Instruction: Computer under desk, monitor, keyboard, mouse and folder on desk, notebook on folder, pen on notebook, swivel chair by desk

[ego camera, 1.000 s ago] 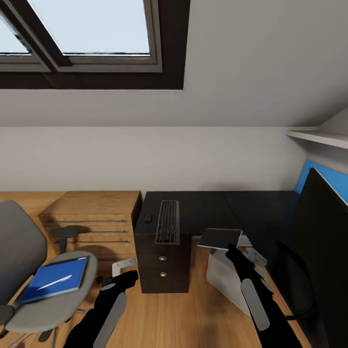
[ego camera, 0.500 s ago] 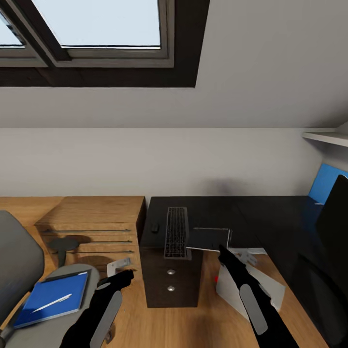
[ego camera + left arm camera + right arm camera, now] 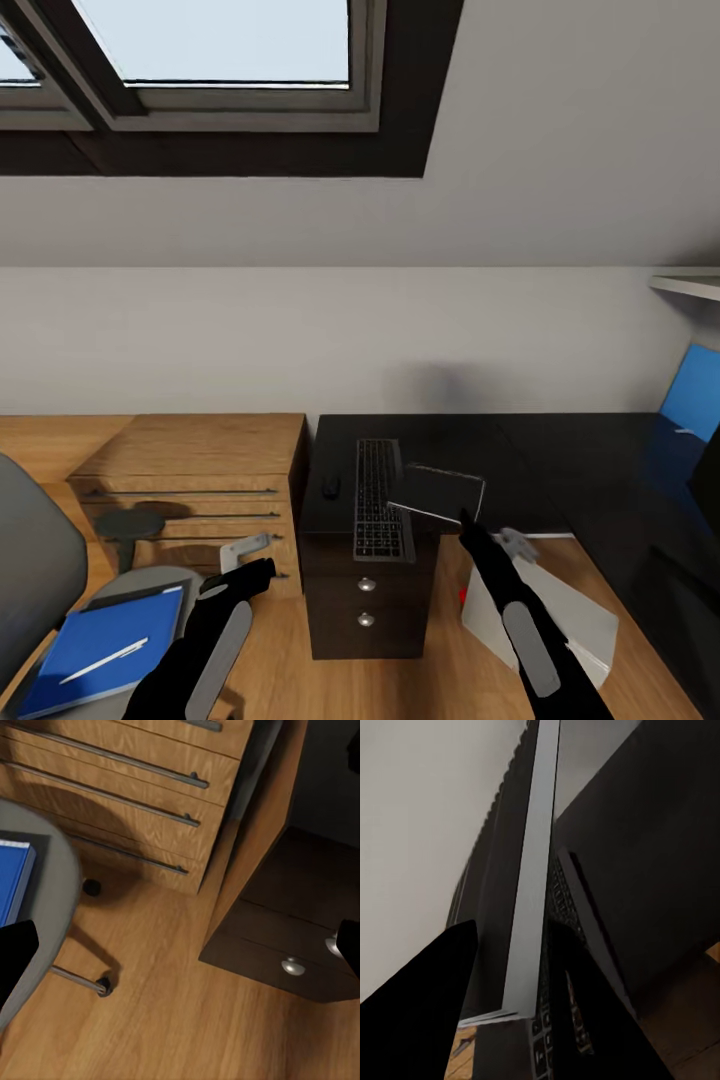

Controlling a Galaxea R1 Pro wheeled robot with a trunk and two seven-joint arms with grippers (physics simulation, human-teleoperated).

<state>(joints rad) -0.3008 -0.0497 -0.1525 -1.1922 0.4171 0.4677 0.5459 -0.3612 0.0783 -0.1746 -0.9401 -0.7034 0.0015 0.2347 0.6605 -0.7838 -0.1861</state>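
Note:
My right gripper [image 3: 463, 517] is shut on the thin grey notebook [image 3: 437, 492], held tilted above the black desk [image 3: 560, 450] beside the keyboard [image 3: 380, 498]. In the right wrist view the notebook's edge [image 3: 532, 892] runs between my fingers [image 3: 427, 1005], with keyboard keys [image 3: 561, 975] beyond. The small black mouse [image 3: 330, 487] lies left of the keyboard. The blue folder [image 3: 100, 648] with the white pen [image 3: 105, 661] on it rests on the swivel chair [image 3: 35, 560]. The light grey computer [image 3: 550, 610] stands on the floor under the desk. My left gripper [image 3: 255, 572] hangs open above the floor.
A wooden chest of drawers [image 3: 195, 460] stands left of the desk's black drawer unit [image 3: 365, 600], whose silver knob [image 3: 292, 965] shows in the left wrist view. A blue wall panel [image 3: 695, 390] and a shelf are at the far right. Bare wooden floor [image 3: 187, 1020] lies between chair and desk.
The view has turned left, so the desk slid right and the monitor mostly left the picture. The notebook in my right gripper has come closer to the keyboard. The left arm has barely moved.

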